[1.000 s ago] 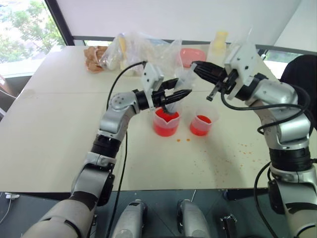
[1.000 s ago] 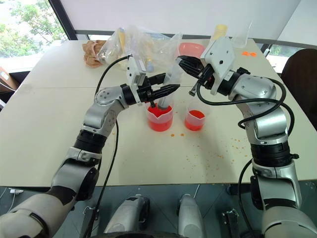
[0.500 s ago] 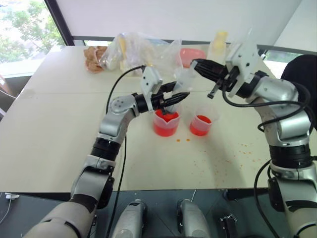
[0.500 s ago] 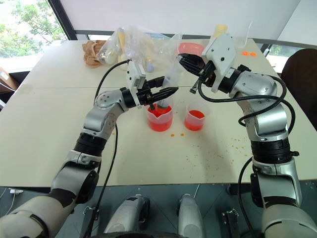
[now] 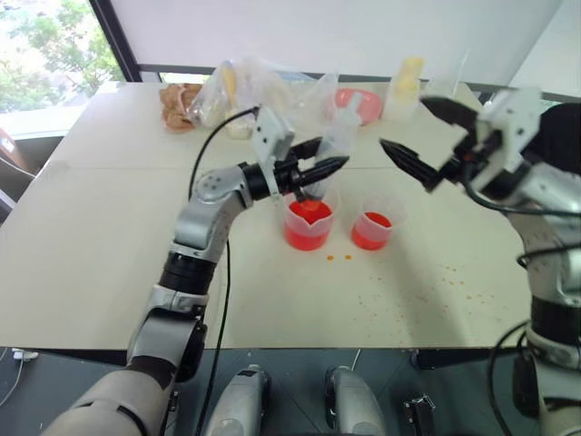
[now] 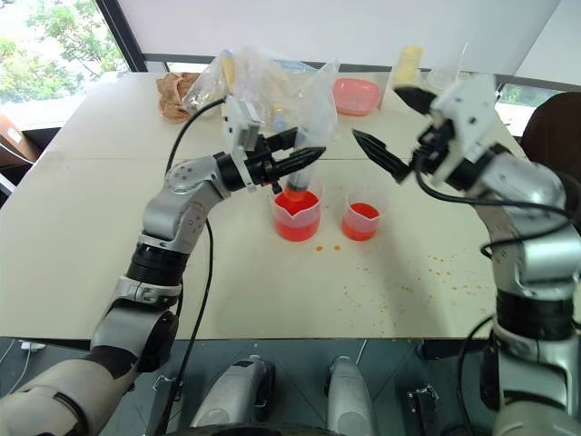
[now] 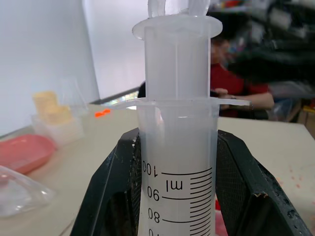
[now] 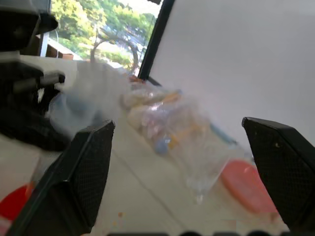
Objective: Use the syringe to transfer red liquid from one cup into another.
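At the left, the left gripper point(image 5: 320, 170) has its fingers point(image 7: 114, 189) clamped on the barrel of the syringe point(image 7: 177, 142), which stands upright over the larger spouted beaker point(image 5: 306, 224), its lower end dipping toward the red liquid point(image 5: 307, 213) inside. Just right of the beaker, the smaller cup point(image 5: 371, 229) holds a shallower red pool, with small red drops on the table point(image 5: 109, 236) near both. Farther right, the right gripper point(image 5: 425, 138) hangs in the air with its fingers spread wide, holding nothing. To draw liquid well, the tip should sit below the surface and the barrel stay vertical while the free fingers take the white plunger squarely, then lift slowly to avoid more splashes.
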Robot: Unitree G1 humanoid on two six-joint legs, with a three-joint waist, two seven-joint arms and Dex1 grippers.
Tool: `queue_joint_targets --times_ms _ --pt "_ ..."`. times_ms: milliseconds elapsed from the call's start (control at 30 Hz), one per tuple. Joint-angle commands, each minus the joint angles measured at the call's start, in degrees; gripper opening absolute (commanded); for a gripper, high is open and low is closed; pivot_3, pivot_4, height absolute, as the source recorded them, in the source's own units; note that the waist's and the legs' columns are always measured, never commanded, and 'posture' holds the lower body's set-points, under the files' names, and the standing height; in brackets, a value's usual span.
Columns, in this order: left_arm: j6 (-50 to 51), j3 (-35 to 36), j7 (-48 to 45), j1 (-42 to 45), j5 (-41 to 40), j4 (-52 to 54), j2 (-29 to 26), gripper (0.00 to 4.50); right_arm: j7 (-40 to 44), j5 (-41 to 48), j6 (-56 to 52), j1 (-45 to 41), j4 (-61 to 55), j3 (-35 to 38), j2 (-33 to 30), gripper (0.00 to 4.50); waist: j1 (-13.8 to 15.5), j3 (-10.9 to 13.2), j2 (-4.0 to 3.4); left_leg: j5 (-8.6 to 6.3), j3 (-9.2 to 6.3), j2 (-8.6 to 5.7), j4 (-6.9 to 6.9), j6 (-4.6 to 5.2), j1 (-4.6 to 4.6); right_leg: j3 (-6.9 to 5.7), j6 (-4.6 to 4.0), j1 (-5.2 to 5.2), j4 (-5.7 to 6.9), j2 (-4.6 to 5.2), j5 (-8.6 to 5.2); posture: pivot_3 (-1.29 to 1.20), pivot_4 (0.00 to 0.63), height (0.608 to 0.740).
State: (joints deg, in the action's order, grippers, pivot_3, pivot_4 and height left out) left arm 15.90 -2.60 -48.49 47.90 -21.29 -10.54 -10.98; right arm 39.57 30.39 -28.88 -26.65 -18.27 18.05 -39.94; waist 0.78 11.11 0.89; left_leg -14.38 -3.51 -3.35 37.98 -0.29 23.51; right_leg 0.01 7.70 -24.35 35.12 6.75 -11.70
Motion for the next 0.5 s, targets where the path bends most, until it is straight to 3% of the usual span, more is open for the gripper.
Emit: queue_joint_targets --times_ms 33,233,500 --pt "0.4 2.7 1.4 2.7 -1.8 0.5 -0.3 1.46 -2.9 6.8 -3.5 2.3 -5.0 9.2 -0.7 4.47 -0.2 0.0 -0.01 0.00 0.02 0.00 0.00 0.00 -0.01 0.00 0.00 0.00 0.02 0.00 0.00 0.00 0.150 0.740" --pt "0.4 8.4 2.5 12.8 -9.1 -6.9 5.5 1.46 -6.4 2.0 -0.3 2.6 -1.9 12.7 -4.4 4.47 0.0 0.0 0.01 0.00 0.06 0.02 0.04 0.01 -0.03 -0.01 0.00 0.01 0.00 -0.05 0.00 0.00 0.150 0.740" --pt "-9.4 4.2 -2.7 19.0 -4.4 -23.0 15.2 1.46 -6.5 -4.2 6.1 -1.9 2.9 10.7 -9.9 4.47 0.0 0.0 0.01 -0.03 0.27 -0.13 0.03 0.06 -0.02 -0.03 0.02 0.07 -0.06 -0.04 -0.01 0.00 0.150 0.740"
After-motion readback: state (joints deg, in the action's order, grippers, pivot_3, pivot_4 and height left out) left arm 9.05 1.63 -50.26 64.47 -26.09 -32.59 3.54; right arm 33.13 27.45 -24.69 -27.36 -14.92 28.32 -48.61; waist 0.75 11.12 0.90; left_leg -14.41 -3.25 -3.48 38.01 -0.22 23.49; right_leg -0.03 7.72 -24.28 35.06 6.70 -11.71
